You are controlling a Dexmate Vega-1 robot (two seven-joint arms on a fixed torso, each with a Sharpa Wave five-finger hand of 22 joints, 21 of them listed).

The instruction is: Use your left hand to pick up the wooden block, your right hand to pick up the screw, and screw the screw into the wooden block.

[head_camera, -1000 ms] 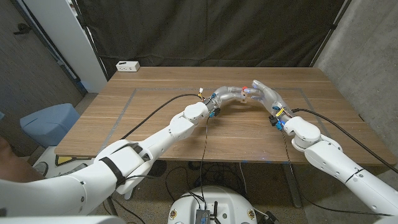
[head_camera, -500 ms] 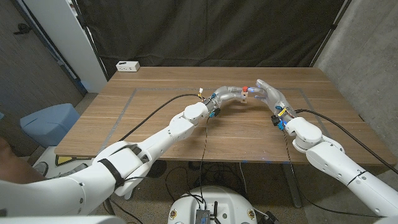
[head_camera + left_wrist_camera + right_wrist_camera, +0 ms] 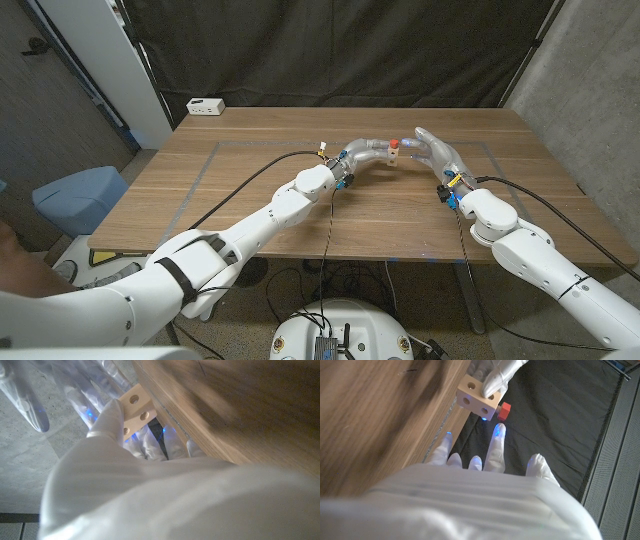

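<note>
1. The wooden block (image 3: 478,398) is held by the left hand (image 3: 372,152) above the far middle of the table (image 3: 250,200); the fingers are seen pinching it in both wrist views.
2. Holes are seen on the block's faces: three in the left wrist view (image 3: 136,411), four in the right wrist view.
3. The red screw (image 3: 504,410) is seated in the top face of the block, its head just above the wood; the shaft is hidden. Its long axis runs upright, head pointing up.
4. In the head view the red head (image 3: 395,145) is seen between the two hands.
5. The right hand's fingers (image 3: 496,442) are spread and extended toward the block; nothing is gripped. One fingertip lies near the screw head; contact cannot be told.
6. A white box (image 3: 206,106) sits at the table's far left corner.
</note>
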